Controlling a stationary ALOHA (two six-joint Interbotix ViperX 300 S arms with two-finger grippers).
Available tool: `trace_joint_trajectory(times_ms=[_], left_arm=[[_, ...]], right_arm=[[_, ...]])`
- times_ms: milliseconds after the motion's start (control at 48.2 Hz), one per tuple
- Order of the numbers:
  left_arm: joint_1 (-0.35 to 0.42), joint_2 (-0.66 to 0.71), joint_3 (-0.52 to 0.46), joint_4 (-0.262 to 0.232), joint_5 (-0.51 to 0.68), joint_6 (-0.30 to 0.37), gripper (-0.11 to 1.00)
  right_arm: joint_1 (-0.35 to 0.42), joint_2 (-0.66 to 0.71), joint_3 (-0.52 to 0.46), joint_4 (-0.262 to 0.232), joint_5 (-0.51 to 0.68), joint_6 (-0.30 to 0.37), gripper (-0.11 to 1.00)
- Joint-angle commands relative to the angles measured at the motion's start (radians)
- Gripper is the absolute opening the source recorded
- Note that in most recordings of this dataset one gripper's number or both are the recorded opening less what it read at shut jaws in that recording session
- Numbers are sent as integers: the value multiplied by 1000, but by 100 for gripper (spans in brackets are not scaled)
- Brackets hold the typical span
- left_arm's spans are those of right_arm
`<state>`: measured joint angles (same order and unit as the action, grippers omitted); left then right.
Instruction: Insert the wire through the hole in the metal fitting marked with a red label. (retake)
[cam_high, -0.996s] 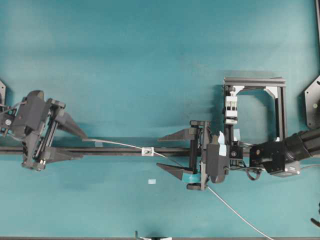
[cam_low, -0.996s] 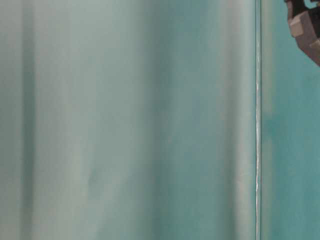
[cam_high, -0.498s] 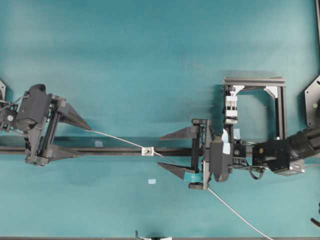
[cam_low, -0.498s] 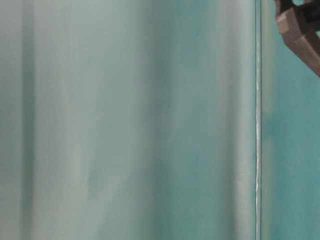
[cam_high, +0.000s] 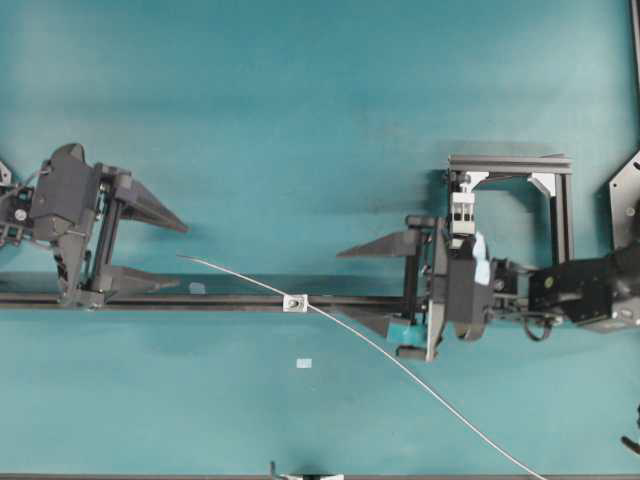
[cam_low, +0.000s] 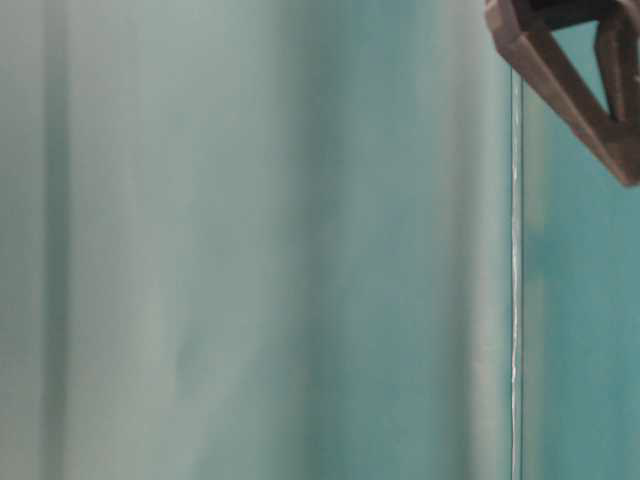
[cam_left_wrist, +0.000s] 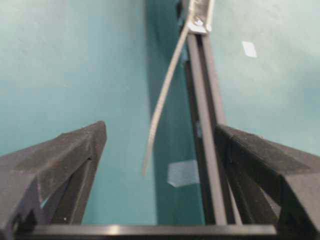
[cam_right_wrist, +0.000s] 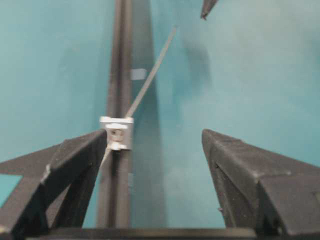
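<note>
Beside rail (cam_high: 250, 299), pale tag (cam_high: 304, 363).

Thin silver-grey wire (cam_high: 380, 350) runs diagonally through small silvery square fitting (cam_high: 294, 302) between both open pincers; free end near left pincer (cam_high: 172, 255), held by neither.

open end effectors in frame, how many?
2. Left end effector at the rail's left end; right end effector right of the metal fitting. Neither holds the wire.
</note>
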<state>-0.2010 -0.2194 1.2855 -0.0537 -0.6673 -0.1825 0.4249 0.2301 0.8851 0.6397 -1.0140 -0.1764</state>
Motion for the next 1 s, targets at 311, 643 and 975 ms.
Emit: trace_joint_trajectory(times_ms=[311, 643, 975], left_arm=[[86, -66, -8, 6, 43, 44, 79], [137, -107, -8, 9, 58, 74, 79], [149, -118, -14, 9, 58, 98, 79]], right_arm=[[-71, -84, 51, -2, -3, -3, 87], [-120, -133, 92, -3, 12, -5, 87], [-149, -172, 101, -41, 55, -5, 87]])
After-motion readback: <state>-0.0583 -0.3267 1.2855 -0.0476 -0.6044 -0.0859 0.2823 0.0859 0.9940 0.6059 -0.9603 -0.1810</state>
